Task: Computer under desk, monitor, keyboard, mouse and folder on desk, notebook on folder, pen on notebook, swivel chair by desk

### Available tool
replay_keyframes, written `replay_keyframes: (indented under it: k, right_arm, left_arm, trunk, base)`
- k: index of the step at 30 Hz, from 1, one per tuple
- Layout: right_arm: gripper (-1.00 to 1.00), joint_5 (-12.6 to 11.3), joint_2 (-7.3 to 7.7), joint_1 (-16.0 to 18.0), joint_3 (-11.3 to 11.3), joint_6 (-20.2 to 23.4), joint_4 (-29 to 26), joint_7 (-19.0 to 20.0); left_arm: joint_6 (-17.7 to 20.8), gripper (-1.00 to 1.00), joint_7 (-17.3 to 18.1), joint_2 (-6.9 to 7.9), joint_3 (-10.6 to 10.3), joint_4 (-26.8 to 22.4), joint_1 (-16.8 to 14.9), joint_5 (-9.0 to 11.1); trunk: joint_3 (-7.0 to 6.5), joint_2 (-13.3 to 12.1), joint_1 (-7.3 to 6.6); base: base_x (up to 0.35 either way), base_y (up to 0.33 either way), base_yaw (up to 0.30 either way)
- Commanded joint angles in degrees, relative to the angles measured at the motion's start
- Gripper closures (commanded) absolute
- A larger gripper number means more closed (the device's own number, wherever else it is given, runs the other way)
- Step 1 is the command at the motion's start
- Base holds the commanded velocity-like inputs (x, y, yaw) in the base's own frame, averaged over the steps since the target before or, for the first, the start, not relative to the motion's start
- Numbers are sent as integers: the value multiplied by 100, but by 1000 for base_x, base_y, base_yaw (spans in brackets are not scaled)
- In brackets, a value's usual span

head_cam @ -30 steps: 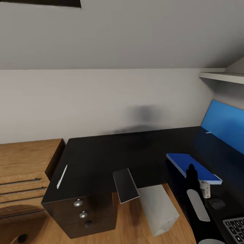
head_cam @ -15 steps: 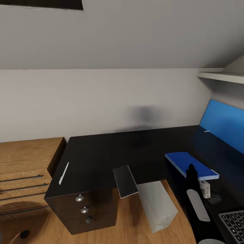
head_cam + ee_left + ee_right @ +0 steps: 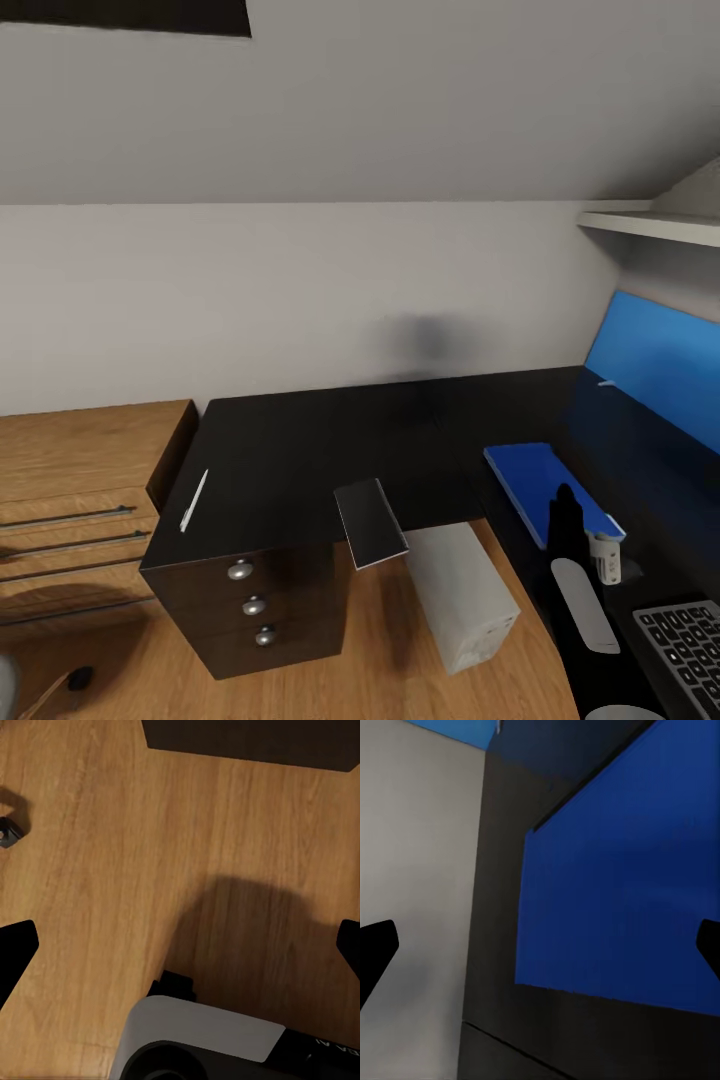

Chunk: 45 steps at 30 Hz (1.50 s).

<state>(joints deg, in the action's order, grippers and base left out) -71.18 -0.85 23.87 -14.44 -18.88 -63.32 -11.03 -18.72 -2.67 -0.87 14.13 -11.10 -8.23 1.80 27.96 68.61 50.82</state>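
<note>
On the black desk [image 3: 300, 450] the whitish pen [image 3: 193, 500] lies near the left end. The grey notebook [image 3: 370, 523] overhangs the desk's inner edge. The light grey computer [image 3: 463, 595] stands on the floor in the desk's corner. The blue folder [image 3: 540, 485] lies flat on the right wing, and the keyboard [image 3: 685, 645] shows at the lower right. My right arm [image 3: 570, 560] reaches over the folder [image 3: 615, 885], and my right gripper [image 3: 540, 949] is open above it. My left gripper [image 3: 180, 952] hangs open over the wood floor. The monitor is out of view, the mouse is mostly hidden, and only the edge of the swivel chair shows.
A light wooden dresser [image 3: 70, 490] stands against the desk's left end. The desk's drawers [image 3: 250, 605] have silver knobs. A blue back panel [image 3: 650, 365] and a white shelf [image 3: 650, 225] line the right wall. A small black castor [image 3: 80, 678] sits on the floor.
The whole head view has shifted, so the camera moved: the desk sits a little higher and more keyboard shows. The mouse, seen by the right arm earlier, is now mostly hidden behind it.
</note>
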Motion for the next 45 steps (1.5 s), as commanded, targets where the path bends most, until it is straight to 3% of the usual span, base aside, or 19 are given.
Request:
replay_keyframes:
  k: [1,15,18,22,34,45]
  right_arm:
    - [-100,-45,-3,3,-3,-20,-8,-5]
    - [-100,-22,-16,0,25,-37,-247,83]
    - [-100,-20,-69,-27,194,-47,-600,356]
    - [-100,-18,-124,-67,710,-59,-843,549]
    - [-100,-11,-143,-83,1777,-52,-835,504]
    - [-100,-14,-146,-83,2031,-55,-641,450]
  left_arm:
    - [-18,-100,-15,-1,-7,3,-3,17]
    - [-10,-100,-22,3,-6,3,-3,14]
    - [-9,-100,-23,2,-6,3,-3,14]
    - [-9,-100,-23,4,-6,4,-3,14]
    - [-9,-100,-24,3,-6,5,-3,14]
    - [-9,-100,-24,1,-6,9,-3,14]
  trunk:
    - [6,3,0]
    - [6,3,0]
    - [6,3,0]
    - [6,3,0]
    - [6,3,0]
    - [6,3,0]
  base:
    - [-5,0,0]
    - [-1,0,0]
    - [0,0,0]
    - [0,0,0]
    - [0,0,136]
    - [0,0,246]
